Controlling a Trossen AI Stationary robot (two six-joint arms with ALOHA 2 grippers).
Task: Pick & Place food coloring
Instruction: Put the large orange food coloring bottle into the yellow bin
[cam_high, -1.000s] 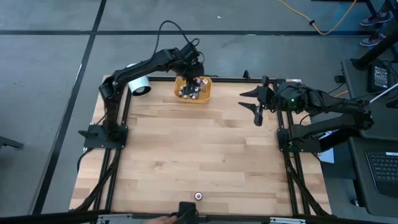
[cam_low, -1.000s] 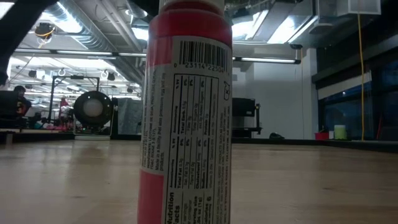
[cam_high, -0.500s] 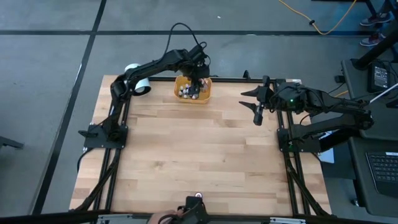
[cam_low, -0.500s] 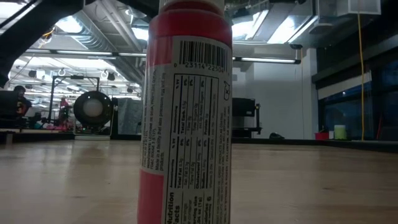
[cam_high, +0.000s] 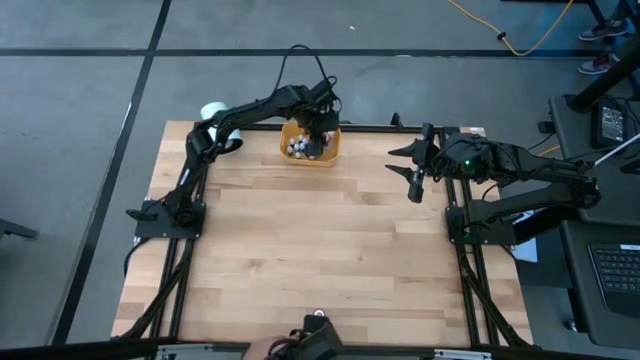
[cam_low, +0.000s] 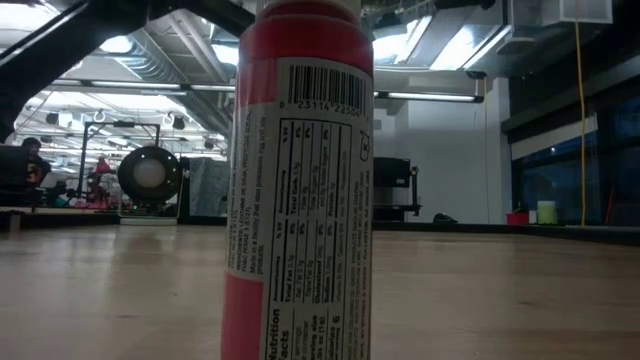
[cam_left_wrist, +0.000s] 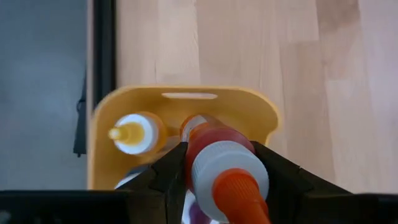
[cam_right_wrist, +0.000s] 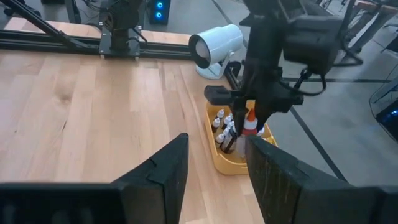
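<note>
My left gripper (cam_high: 316, 135) hangs over the yellow-orange bin (cam_high: 331, 155) at the table's far edge, shut on a food coloring bottle (cam_left_wrist: 225, 167) with red contents, a white collar and an orange cap. Several more small food coloring bottles (cam_right_wrist: 221, 127) stand in the bin, one of them yellow-capped (cam_left_wrist: 133, 133). Another red food coloring bottle (cam_low: 300, 190) stands upright on its base by the table's near edge, right in front of the low camera. My right gripper (cam_high: 402, 170) waits open, raised above the table's right side, with nothing between its fingers. My left gripper pinches the bottle's body just under the white collar (cam_left_wrist: 214, 155) between its two fingers, one on each side. The fingers (cam_right_wrist: 256, 106) come from above, slanting down. The bottle stands about upright, cap up, its lower end inside the bin's rim (cam_right_wrist: 264, 138); whether it rests on anything I cannot tell.
A big white cylinder (cam_right_wrist: 217, 40) lies at the far left corner beside the bin. The black frame rails (cam_high: 185, 230) run along the table's left and right edges. Bare wooden tabletop (cam_high: 320, 240) stretches between the bin and the near edge.
My left gripper has sunk toward the bin and moved a little to the right, keeping the orange-capped bottle between its fingers. The bottle has come down with it, into the bin's opening.
</note>
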